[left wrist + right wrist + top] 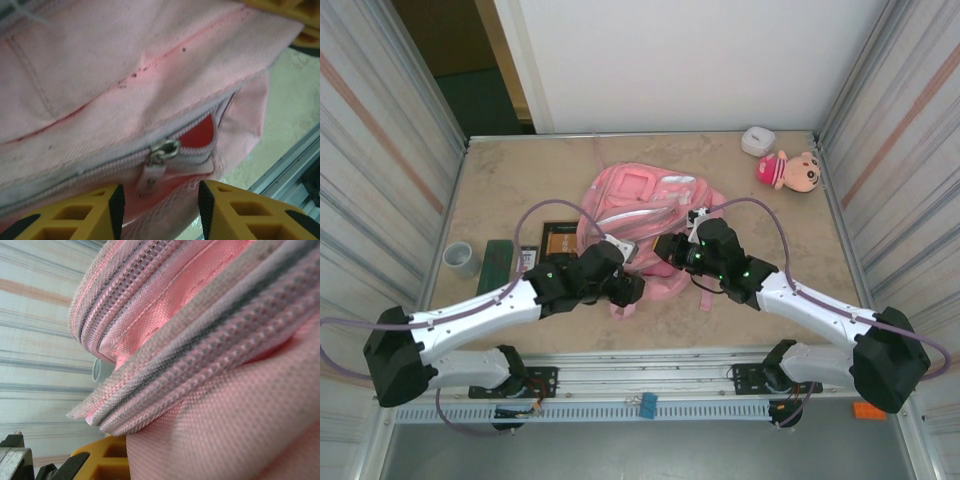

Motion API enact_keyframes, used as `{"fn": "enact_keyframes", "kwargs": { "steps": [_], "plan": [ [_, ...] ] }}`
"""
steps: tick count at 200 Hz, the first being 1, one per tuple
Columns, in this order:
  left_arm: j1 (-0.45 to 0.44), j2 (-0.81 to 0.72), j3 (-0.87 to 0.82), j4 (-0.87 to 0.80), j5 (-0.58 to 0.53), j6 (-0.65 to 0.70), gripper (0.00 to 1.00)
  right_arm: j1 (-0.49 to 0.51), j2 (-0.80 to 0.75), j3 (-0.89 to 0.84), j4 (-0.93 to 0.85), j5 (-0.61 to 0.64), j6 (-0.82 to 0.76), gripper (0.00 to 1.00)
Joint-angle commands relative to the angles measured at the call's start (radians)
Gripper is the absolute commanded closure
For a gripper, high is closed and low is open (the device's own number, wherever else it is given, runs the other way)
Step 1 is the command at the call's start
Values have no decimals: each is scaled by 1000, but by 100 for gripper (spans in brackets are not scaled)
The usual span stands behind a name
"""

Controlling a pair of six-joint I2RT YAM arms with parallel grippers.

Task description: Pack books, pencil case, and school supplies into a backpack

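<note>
Nothing can be read: the print on the book (560,241) cover is too small, and the backpack (645,192) shows no legible label.

1 backpack (642,198), 1 book (560,241), 1 doll (790,170), 1 cup (460,258)

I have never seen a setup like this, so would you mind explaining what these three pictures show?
The machine is two robot arms, a left arm and a right arm, bolted at the near edge of a table. The wide picture comes from a camera above and behind them; the close-ups come from cameras on their wrists. On the table lie a pink backpack, a thin book left of it, a grey cup, a green block, and at the far right a plush doll and a small white object. The left fingers stand open, with a zip pull in the gap just ahead. The right fingers are shut, seemingly pinching the backpack's zipped edge.
</note>
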Motion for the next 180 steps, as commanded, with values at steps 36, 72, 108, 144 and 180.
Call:
{"fn": "enact_keyframes", "kwargs": {
  "steps": [36, 72, 108, 144, 180],
  "plan": [
    [-5, 60, 52, 26, -106, -23, 70, 17, -18, 58, 68, -30, -63, 95],
    [-1, 42, 61, -44, -162, 17, 95, -6, -25, 84, -33, -51, -93, 100],
    [31, -8, 43, -61, -139, 47, 100, -59, -22, 68, -75, -103, -99, 100],
    [50, -35, 31, -82, -171, 119, 100, -81, -19, 69, -78, -170, -129, 100],
    [97, -41, 15, -120, -203, 175, 100, -123, -63, 105, -162, -224, -182, 100]
  ]
}}
